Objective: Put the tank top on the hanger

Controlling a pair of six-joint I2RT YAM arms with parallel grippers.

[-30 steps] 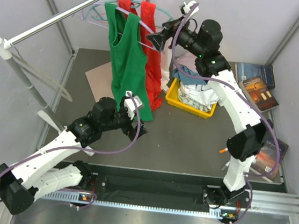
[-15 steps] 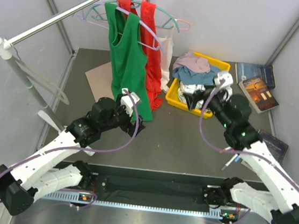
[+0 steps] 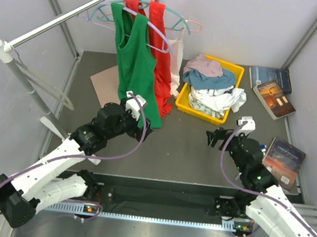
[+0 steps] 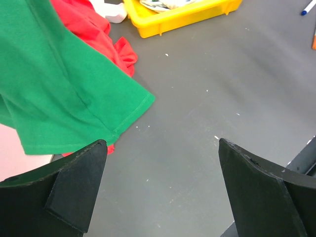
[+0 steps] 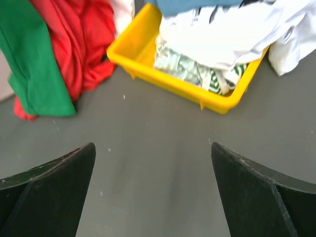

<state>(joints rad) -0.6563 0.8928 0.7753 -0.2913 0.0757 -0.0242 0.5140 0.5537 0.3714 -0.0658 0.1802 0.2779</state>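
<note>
The green tank top [image 3: 135, 64] hangs from the rail on the pale lavender hanger [image 3: 159, 40], with its hem just above the table. My left gripper [image 3: 144, 129] stands open just below and in front of that hem, not touching it. In the left wrist view the hem [image 4: 59, 84] fills the upper left, and the left gripper [image 4: 162, 148] has only bare table between its fingers. My right gripper [image 3: 213, 137] is open low over the table, in front of the yellow bin. In the right wrist view the right gripper [image 5: 153, 148] is empty, with the tank top [image 5: 29, 69] far to its left.
A longer red tank top [image 3: 162, 73] hangs behind the green one on the metal rail [image 3: 61, 19]. A yellow bin [image 3: 241, 71] of clothes stands at the back right. Books [image 3: 271, 88] and another book [image 3: 284, 158] lie to the right. A brown card [image 3: 105, 84] lies under the tops.
My right arm has swung down from up by the hangers to low over the table in front of the bin. The left gripper has edged a little toward the hem.
</note>
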